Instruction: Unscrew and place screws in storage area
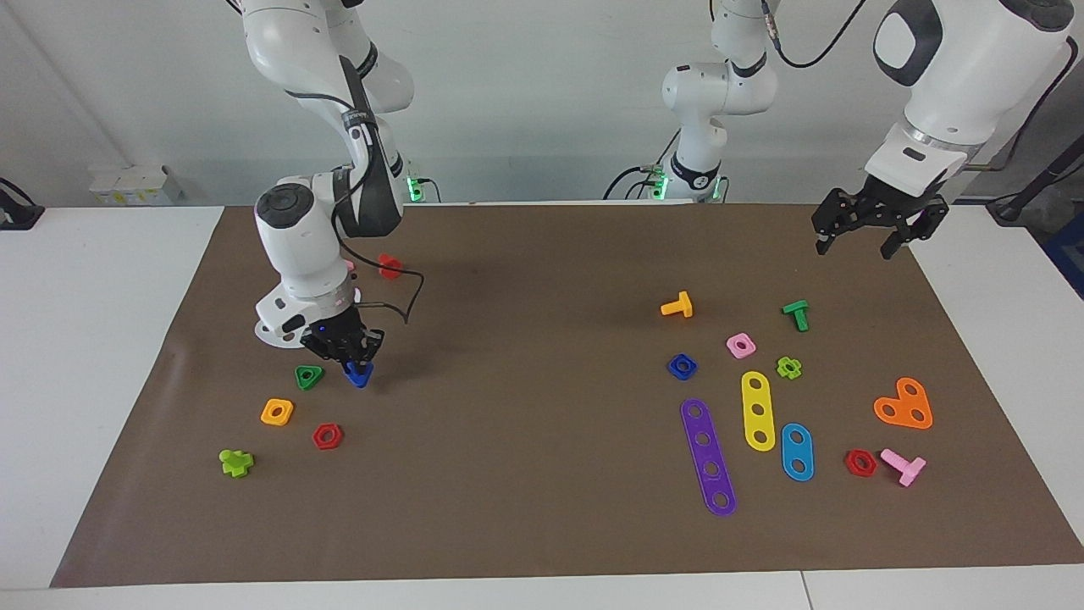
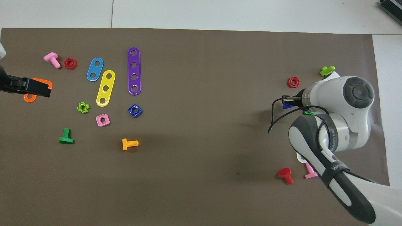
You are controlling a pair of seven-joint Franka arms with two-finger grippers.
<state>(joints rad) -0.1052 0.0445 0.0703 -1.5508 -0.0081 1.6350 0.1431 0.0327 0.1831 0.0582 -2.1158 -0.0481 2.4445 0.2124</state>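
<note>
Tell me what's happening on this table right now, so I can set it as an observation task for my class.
The right gripper is down at the right arm's end of the brown mat, its fingers shut on the dark-blue bolt, beside a green triangular nut. The matching dark-blue square nut lies loose among the coloured parts at the left arm's end. The left gripper waits in the air above that end, fingers open, holding nothing.

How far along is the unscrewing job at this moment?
Done: the blue bolt and blue nut are already apart. In hand: the right gripper holds the bolt low over the mat, beside a green triangular nut. Left: releasing it. The left gripper waits, open, above the mat's edge.
</note>
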